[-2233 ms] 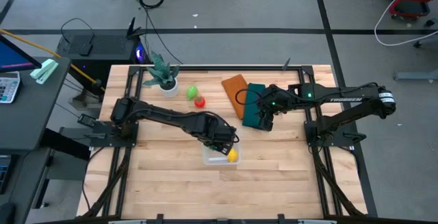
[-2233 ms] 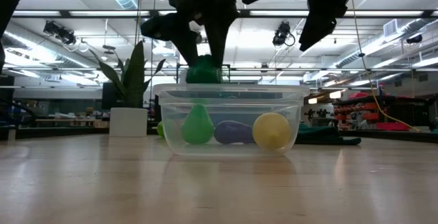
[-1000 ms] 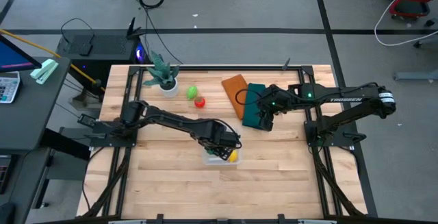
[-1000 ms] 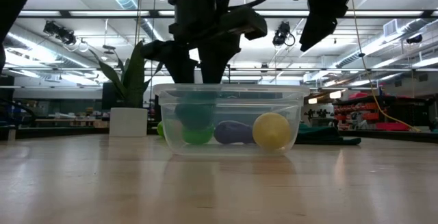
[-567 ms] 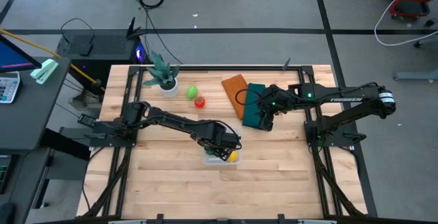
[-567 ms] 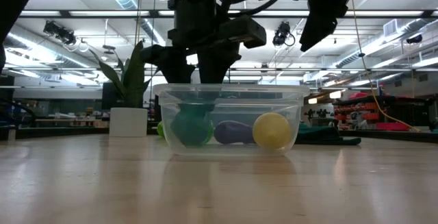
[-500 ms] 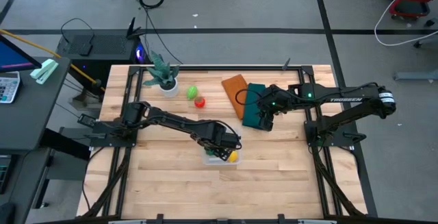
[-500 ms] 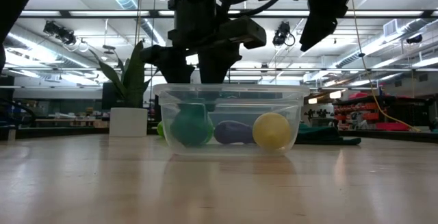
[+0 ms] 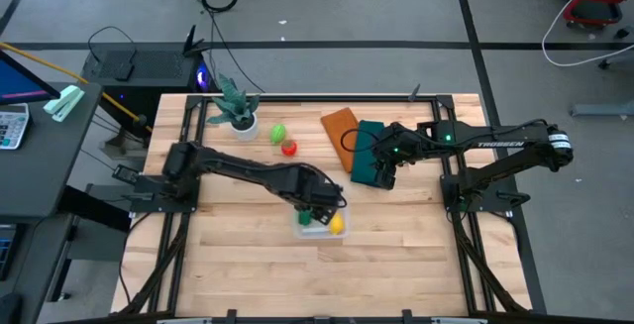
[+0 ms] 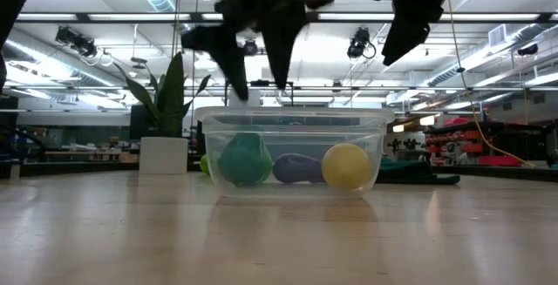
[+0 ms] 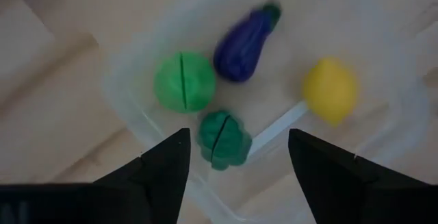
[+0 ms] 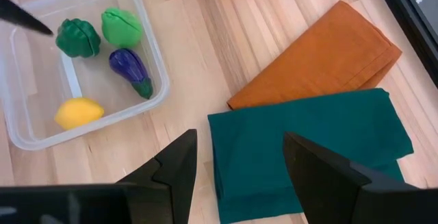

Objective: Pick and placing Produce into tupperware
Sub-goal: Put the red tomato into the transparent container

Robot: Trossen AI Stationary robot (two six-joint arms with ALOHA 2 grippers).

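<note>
The clear tupperware [image 9: 309, 230] stands on the table near its middle. In it lie a dark green piece [image 11: 222, 139], a light green piece [image 11: 185, 81], a purple eggplant [image 11: 243, 42] and a yellow lemon [image 11: 330, 90]. My left gripper [image 9: 317, 205] is open and empty, above the container's rim with its fingers [image 10: 231, 58] pointing down. Another light green piece [image 9: 279, 133] and a red piece [image 9: 289, 148] lie on the table beside the plant. My right gripper [image 9: 382, 173] is open and empty above the dark green cloth [image 9: 369, 161].
A potted plant [image 9: 238, 116] stands at the far left. An orange folded cloth [image 9: 339, 131] and the dark green folded cloth [image 12: 308, 148] lie at the far right. Bare wood lies in front of the container and to its left.
My left gripper has gone down into the tupperware with the dark green piece, let it go and risen above the rim. The dark green piece now rests on the container's floor beside the light green piece.
</note>
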